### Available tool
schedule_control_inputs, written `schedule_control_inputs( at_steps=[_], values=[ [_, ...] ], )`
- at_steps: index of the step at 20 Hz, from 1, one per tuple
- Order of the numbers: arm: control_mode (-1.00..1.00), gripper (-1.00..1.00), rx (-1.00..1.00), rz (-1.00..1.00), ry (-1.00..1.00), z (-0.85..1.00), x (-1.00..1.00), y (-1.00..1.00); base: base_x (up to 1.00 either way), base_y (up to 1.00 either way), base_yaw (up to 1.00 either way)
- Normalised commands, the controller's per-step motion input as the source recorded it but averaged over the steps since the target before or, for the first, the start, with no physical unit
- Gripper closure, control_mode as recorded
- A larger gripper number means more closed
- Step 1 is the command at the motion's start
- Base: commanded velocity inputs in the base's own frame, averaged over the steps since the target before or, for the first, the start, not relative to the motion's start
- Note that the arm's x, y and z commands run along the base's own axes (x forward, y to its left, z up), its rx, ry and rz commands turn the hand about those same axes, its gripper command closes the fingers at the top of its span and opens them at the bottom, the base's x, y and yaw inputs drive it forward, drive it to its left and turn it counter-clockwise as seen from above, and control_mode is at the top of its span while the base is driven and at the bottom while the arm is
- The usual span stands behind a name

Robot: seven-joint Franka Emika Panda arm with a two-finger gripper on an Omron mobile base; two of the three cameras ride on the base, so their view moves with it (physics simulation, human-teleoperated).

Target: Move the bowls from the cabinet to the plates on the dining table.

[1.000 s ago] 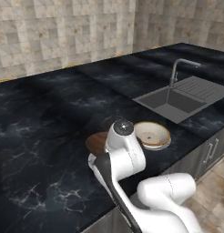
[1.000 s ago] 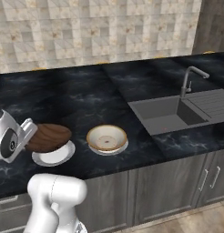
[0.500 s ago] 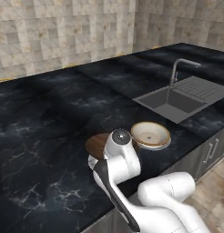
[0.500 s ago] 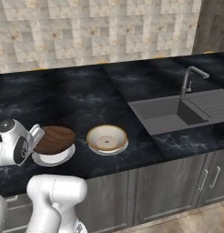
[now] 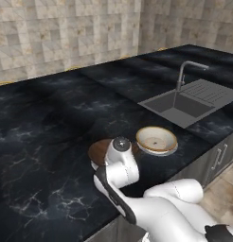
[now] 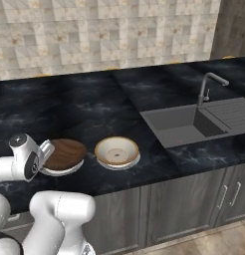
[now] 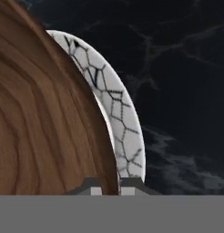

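Note:
The dark brown wood bowl (image 6: 65,153) lies nearly flat over a speckled plate (image 6: 62,172) on the black marble dining table (image 6: 94,107). My gripper (image 6: 46,149) is at the bowl's left edge, low over the top. In the hand view the bowl (image 7: 41,118) lies across the left side, its rim runs down between the fingertips (image 7: 130,184), and the gripper (image 7: 110,185) is shut on it; the plate's rim (image 7: 123,132) shows just beyond. The cream bowl (image 6: 116,150) rests on the second plate (image 6: 131,162) to the right. From the left base view the wood bowl (image 5: 97,150) is partly hidden behind my hand, beside the cream bowl (image 5: 156,139).
A grey inset sink (image 6: 179,124) with a metal tap (image 6: 210,87) lies to the right of the bowls. A tiled wall (image 6: 104,30) backs the counter. Grey cabinet doors (image 6: 229,196) sit below the front edge.
The hand has come down toward the table with the wood bowl, which has gone from tilted above the plate to lying nearly flat on it. The cream bowl has not moved.

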Motion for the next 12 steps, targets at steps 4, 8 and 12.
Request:
schedule_control_inputs(
  at_steps=[4,8,12],
  values=[
    [-1.0,1.0,0.0,-0.01,0.09,-0.23,0.35,0.06,0.0,0.0,0.0],
    [-1.0,-1.0,0.0,-0.01,0.21,-0.25,0.02,0.04,0.0,0.0,0.0],
    [-1.0,-1.0,0.0,-0.01,0.22,-0.03,-0.36,0.11,0.0,0.0,0.0]
  ],
)
